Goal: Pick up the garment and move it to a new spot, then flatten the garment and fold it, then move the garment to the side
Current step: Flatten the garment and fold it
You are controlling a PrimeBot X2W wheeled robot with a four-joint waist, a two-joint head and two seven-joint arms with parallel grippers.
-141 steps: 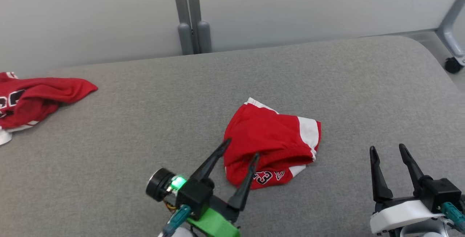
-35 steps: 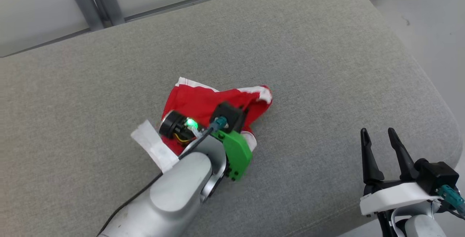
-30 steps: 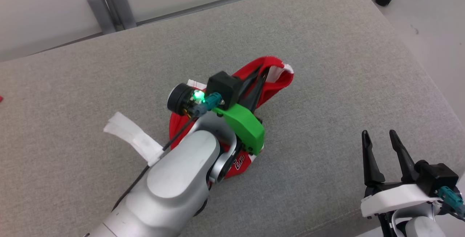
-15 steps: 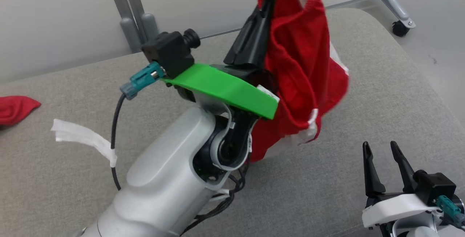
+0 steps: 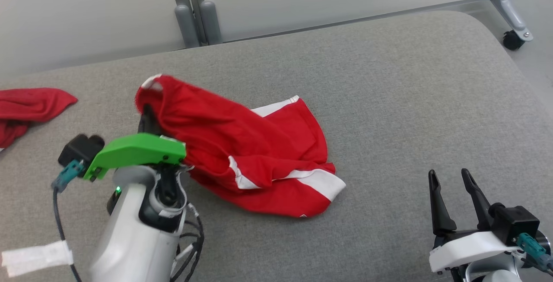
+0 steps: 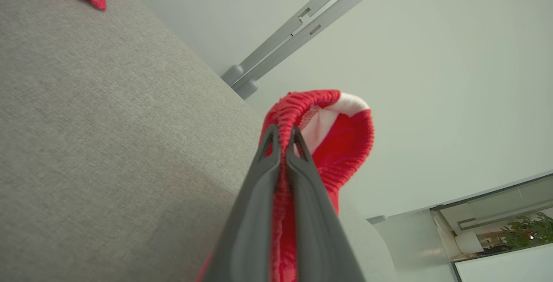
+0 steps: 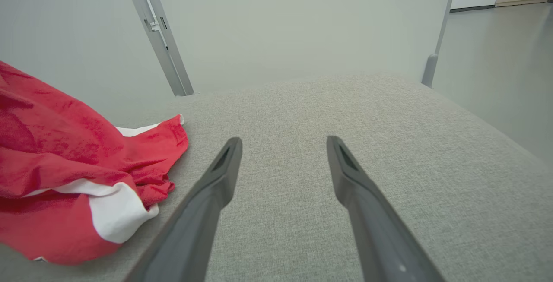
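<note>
Garment (image 5: pixel 259 156): half a second ago it hung in the air from the raised left arm; now most of it lies spread on the grey cushion (image 5: pixel 389 79), left of centre.
Left gripper (image 6: pixel 283 131): fingers pinched tight on the ribbed red edge, holding that end just above the cushion.
Right gripper (image 5: pixel 448 173): fingers spread wide, holding nothing, well apart from the red cloth.
Other red cloth (image 5: pixel 30 107): crumpled at the cushion's far left.

In the head view the left hand (image 5: pixel 147 118) has its fingertips closed on the garment's left end.
</note>
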